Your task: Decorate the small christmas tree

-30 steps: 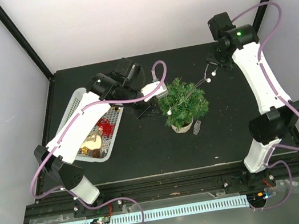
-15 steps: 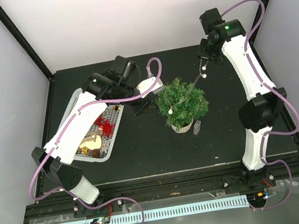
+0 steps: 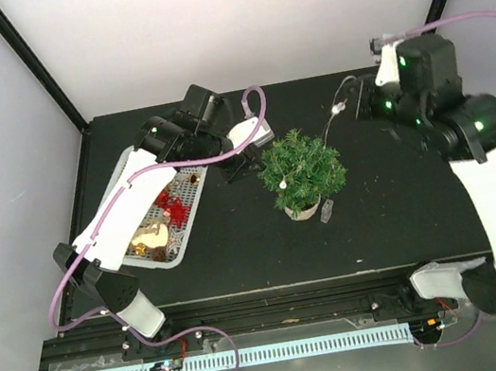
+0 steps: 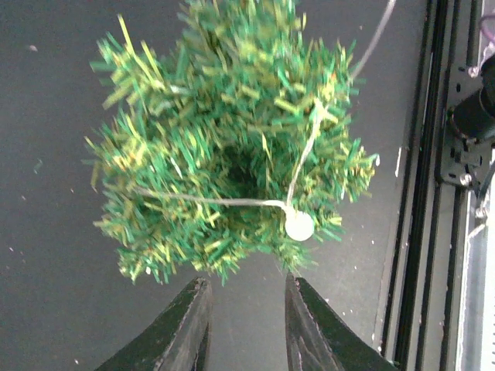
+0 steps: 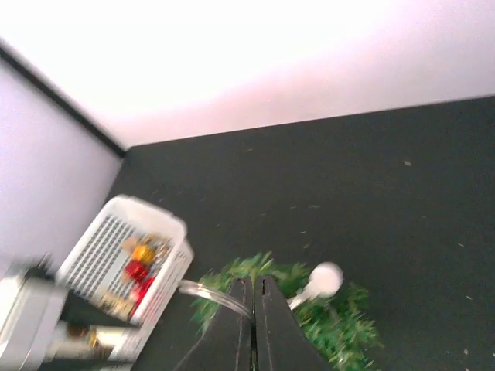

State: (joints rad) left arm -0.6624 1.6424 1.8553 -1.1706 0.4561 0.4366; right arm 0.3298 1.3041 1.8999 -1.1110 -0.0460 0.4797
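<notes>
Hovering beside the small christmas tree, the left end effector gapes empty; the right end effector pinches a white-beaded string draped over that tree.

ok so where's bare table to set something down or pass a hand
Free: the near strip of table in front of the white basket and small christmas tree, and the stretch right of the tree. Crowded: between basket and tree, where the open left gripper sits, and behind the tree to the right, where the right gripper holds the bead string.
</notes>
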